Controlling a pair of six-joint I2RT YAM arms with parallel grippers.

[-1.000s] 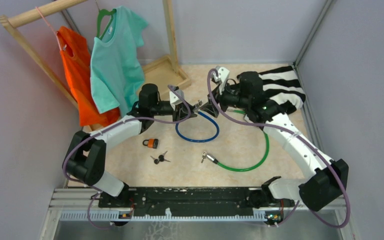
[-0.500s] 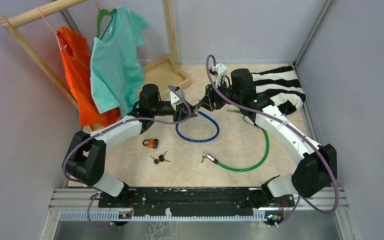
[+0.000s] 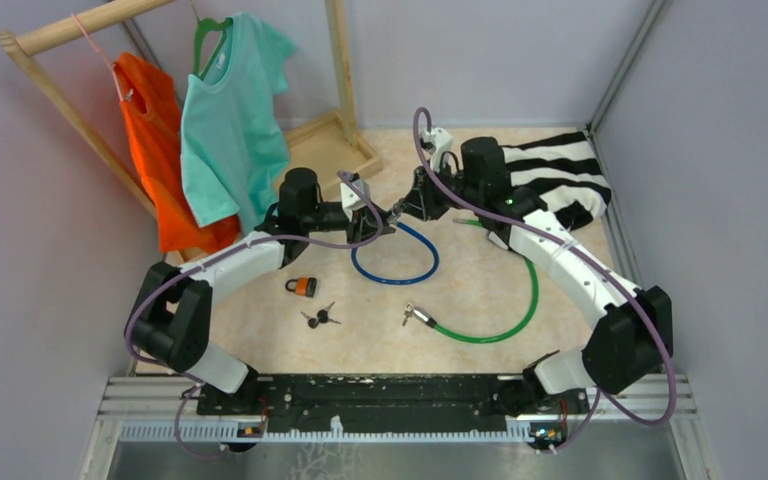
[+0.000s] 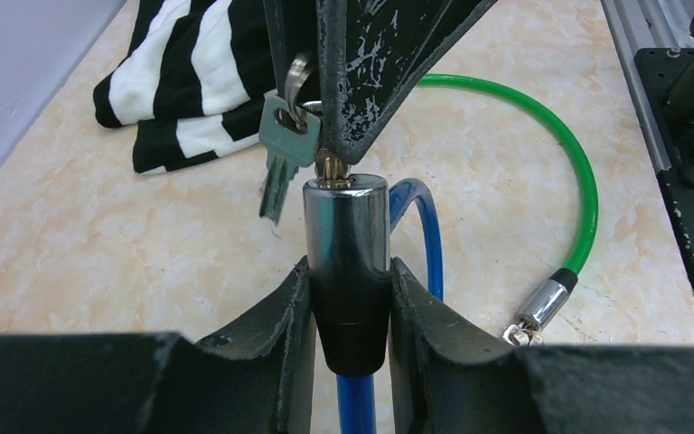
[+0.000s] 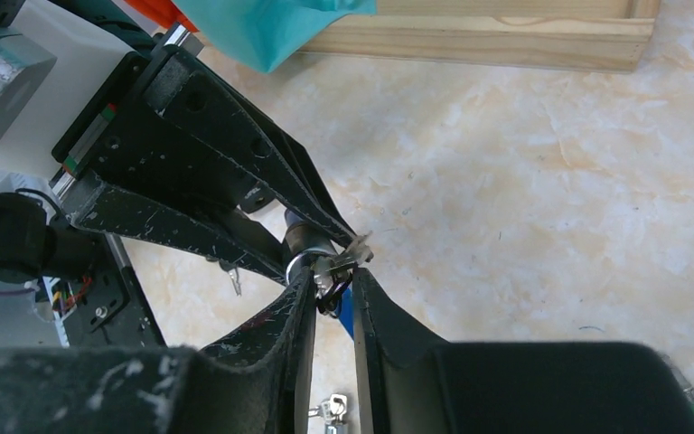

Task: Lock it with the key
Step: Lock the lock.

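Two cable locks lie on the desk (image 3: 260, 345): a blue cable lock (image 3: 395, 282) and a green cable lock (image 3: 532, 295). There is one orange padlock (image 3: 303, 287), with two black-headed keys (image 3: 320, 319) near it. Two shirts hang far left, an orange shirt (image 3: 155, 170) and a teal shirt (image 3: 230, 120). One striped cloth (image 3: 570, 180) lies far right.

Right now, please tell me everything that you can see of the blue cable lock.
The blue cable lock has a glossy blue coated cable, looped on the table, and a chrome cylinder head with a black collar. The left end effector clamps the collar; the right end effector pinches a key in the head's end.
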